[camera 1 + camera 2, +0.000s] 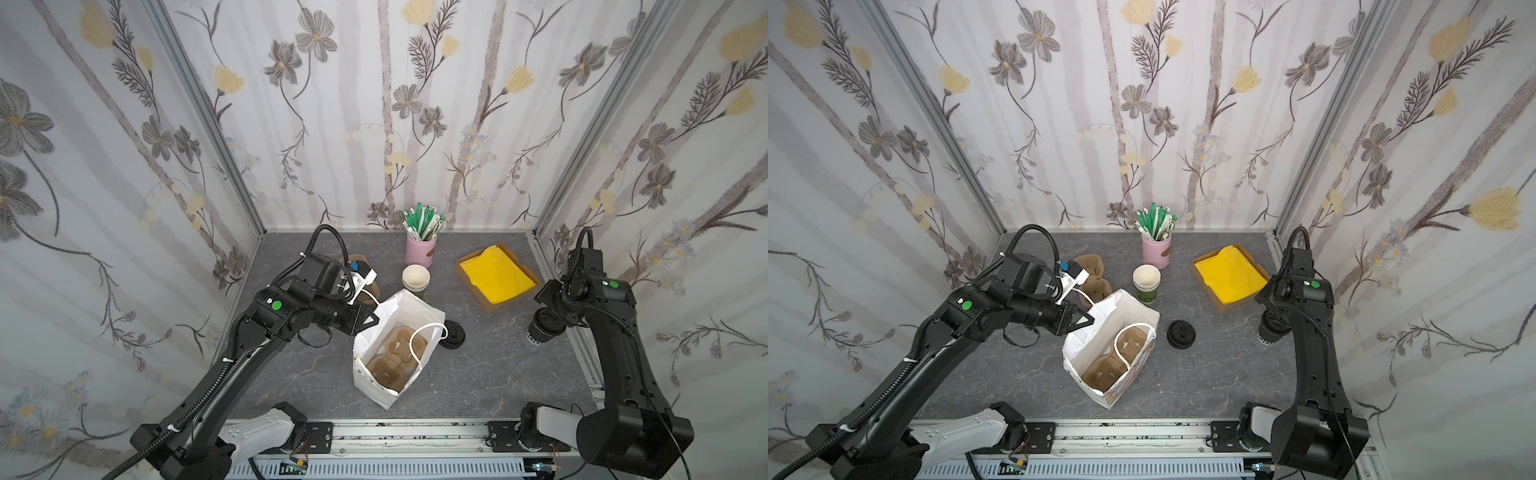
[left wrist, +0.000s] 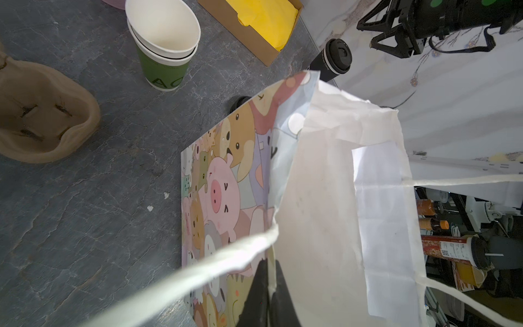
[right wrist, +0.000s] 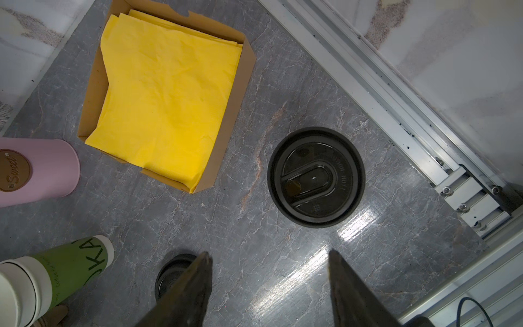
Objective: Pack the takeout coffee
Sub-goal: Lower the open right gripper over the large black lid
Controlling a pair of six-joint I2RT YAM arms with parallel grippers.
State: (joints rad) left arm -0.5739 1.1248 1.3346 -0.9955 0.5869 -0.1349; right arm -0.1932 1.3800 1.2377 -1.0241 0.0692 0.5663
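Coffee: the takeout coffee (image 3: 315, 177) stands upright on the table, well apart from the bag (image 1: 409, 307). It is on the right arm's side of the bag, farther out than the loose black lid (image 1: 453, 334) that lies just beside the bag.
Right gripper: we see the right gripper (image 3: 268, 254) hovering above the coffee with its fingers wide apart and nothing between them. It does not touch the cup.
Left gripper: the left gripper (image 2: 268, 269) has its fingers pressed together on the bag's rim, on the side away from the coffee. We judge that this holds the mouth open.
Bag: it stands upright and open, with a brown cup carrier (image 1: 399, 357) seated at its bottom. Both wells look empty.
Weight: we cannot tell whether the cup is full. We judge it light if empty, and noticeably heavier and sloshing if filled.
Wall: it is paper, so it gives under pressure. We expect a hard pinch to dent it or pop the lid off.
Surface: the dark sleeve looks smooth, so a weak grip may let it slide.
Own lid: it is thin domed plastic, only pressed on. We would not lift by it.
Where to hold: we would hold across the cup's wall just below the lid's rim, fingers on opposite sides, where the rolled rim stiffens the paper.
Risk: tilting it while it passes over the bag's rim could spill it, so we would carry it upright and lower it straight into a well.
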